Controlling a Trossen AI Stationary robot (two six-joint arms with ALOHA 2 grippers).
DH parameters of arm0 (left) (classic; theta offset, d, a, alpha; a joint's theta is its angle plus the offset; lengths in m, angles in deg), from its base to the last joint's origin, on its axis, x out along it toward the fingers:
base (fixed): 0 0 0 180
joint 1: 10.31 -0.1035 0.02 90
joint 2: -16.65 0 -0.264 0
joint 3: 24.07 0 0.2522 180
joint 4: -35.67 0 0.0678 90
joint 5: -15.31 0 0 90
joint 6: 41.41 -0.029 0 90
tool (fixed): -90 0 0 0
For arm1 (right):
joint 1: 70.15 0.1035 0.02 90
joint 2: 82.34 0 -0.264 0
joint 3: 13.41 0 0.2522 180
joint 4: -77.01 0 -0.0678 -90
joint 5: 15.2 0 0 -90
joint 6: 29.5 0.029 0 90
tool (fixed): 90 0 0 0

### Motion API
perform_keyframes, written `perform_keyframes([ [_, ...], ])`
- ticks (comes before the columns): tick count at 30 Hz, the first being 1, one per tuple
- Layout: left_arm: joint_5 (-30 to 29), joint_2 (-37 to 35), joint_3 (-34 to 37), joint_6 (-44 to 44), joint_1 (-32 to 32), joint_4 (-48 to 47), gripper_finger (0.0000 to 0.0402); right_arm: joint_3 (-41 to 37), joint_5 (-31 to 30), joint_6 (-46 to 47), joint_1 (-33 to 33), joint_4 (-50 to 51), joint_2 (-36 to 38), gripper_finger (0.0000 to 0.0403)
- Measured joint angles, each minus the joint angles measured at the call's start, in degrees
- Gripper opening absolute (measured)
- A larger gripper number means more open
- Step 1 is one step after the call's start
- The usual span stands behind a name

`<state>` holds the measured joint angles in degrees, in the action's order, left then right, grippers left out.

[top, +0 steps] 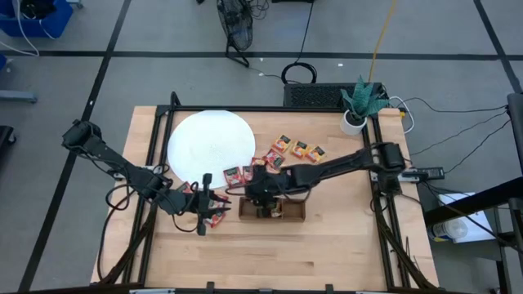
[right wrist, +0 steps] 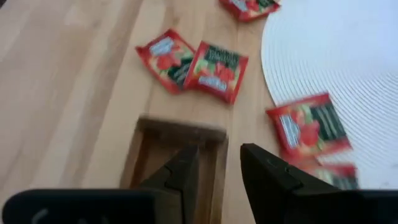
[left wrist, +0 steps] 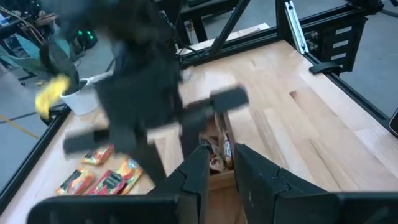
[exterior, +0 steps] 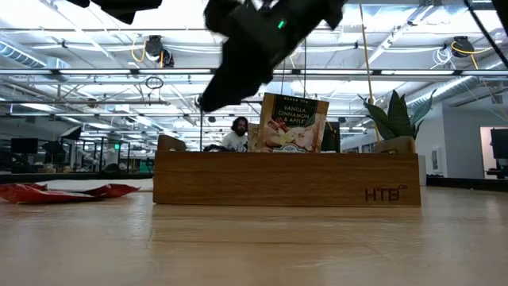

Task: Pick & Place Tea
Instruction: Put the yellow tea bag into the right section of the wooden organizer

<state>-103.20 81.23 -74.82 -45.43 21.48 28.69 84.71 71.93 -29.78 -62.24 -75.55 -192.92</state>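
1. Hovering over the near-left end of the long brown three-compartment wooden tray [top: 272,209], the right end effector [top: 260,194] has its dark fingers parted with a narrow gap, nothing visible between them.
2. Red square foil tea sachets [right wrist: 193,65] lie flat on the pale wooden surface [top: 327,245] just beyond that tray end, on the side toward the white ribbed disc [top: 208,145]; in the right wrist view a pair lies overlapping, and another sachet rests partly on the disc's edge.
3. Left end effector [top: 204,208] hovers well up, left of the tray, above a few more red sachets; fingers slightly apart, whether anything is pinched I cannot tell.
4. Orange-yellow sachets [top: 298,149] lie farther back, close beside the right arm.
5. One pale green-white sachet [exterior: 292,121] stands upright inside the tray.
6. Judgement: left arm is nearest the overlapping red pair; sachets are thin, glossy, slippery, lying flat, so an edge pinch looks needed.
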Motion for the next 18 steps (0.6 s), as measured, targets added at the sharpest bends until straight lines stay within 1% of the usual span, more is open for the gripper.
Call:
perform_keyframes([
  [2,0.0,0.0,0.0,-0.14,0.0,-1.07,0.0081,0.01,-7.06,1.77,1.14,8.15,2.58,0.0105],
  [4,-0.02,0.0,0.0,-0.16,-0.04,-1.06,0.0081,0.01,-16.2,5.21,1.88,18.01,5.14,0.0105],
  [6,0.07,0.0,0.0,-0.16,-0.22,-0.82,0.0081,0.01,-24.94,12.14,1.88,27.98,7.64,0.0105],
  [7,0.07,0.0,0.0,-0.16,-0.22,-0.77,0.0081,0.01,-28.01,16.58,1.51,32.82,8.5,0.0105],
  [8,0.05,0.0,0.0,-0.16,-0.25,-0.64,0.0081,0.01,-29.65,20.83,0.83,36.92,9.18,0.0105],
  [10,0.07,0.0,0.0,-0.16,-0.26,-0.61,0.0081,0.01,-29.52,27.11,-1.13,44.03,9.85,0.0105],
  [12,0.07,0.0,0.0,-0.19,-0.26,-0.68,0.0081,-0.64,-26.22,29.17,-3.88,48.43,9.88,0.0109],
  [13,0.08,0.0,0.0,-0.19,-0.26,-0.71,0.0081,-1.44,-24.23,28.75,-5.49,48.87,9.88,0.0114],
  [15,0.09,0.0,0.0,-0.19,-0.26,-0.61,0.0081,-4.25,-19.97,25.73,-9.1,46.49,9.88,0.0132],
  [18,0.09,0.0,0.0,-0.19,-0.26,-0.63,0.0081,-10.03,-13.51,20.01,-15.02,39.38,9.79,0.0172],
])
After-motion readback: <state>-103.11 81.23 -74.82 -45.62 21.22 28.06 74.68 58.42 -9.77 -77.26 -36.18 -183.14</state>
